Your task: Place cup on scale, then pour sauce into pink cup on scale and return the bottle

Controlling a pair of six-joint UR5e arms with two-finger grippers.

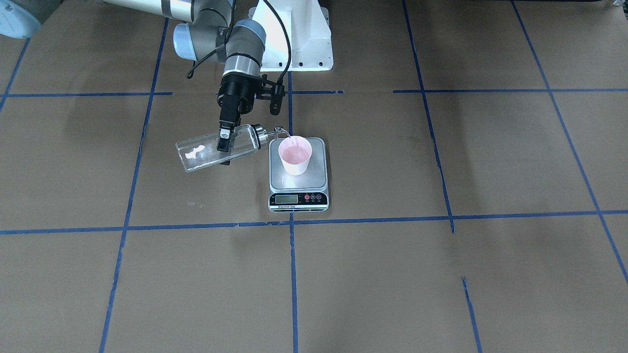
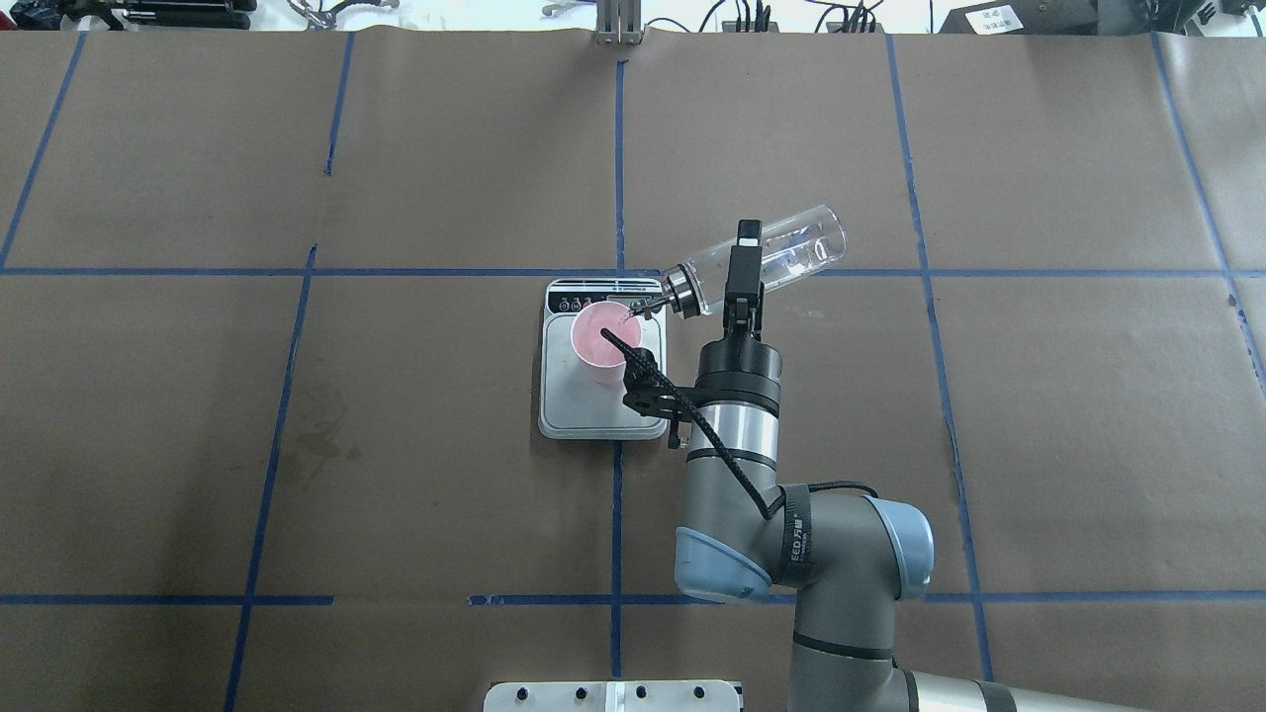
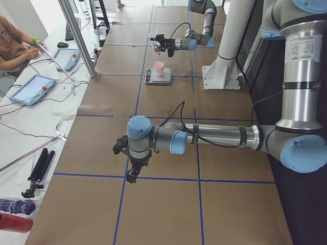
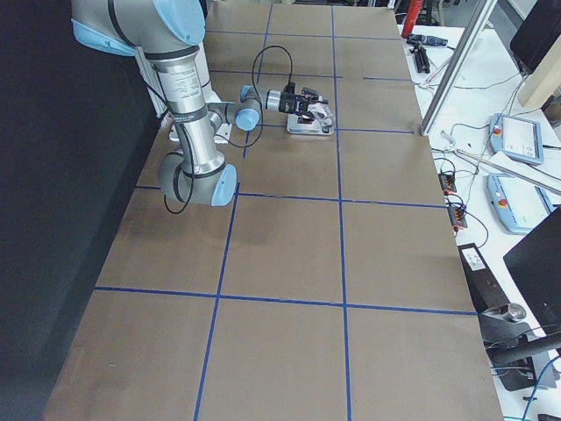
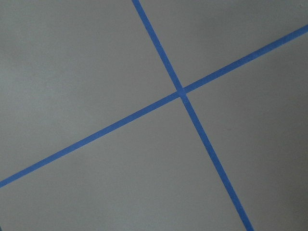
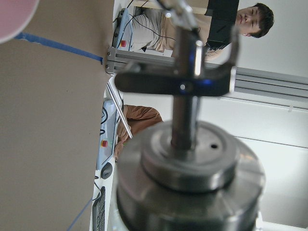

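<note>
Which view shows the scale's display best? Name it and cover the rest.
Exterior front-facing: the scale turns its display toward that camera, though digits are unreadable. Overhead exterior sees the strip at the far edge, partly hidden by the bottle. Both side views show the scale tiny. Wrist views miss it.

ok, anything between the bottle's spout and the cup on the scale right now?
Only a thin stream of liquid. The right gripper holds the bottle tilted, its spout at the rim of the cup, which stands open-mouthed on the scale. The wrist-camera cable overlaps the cup only in the overhead view; the front view shows it clear.
</note>
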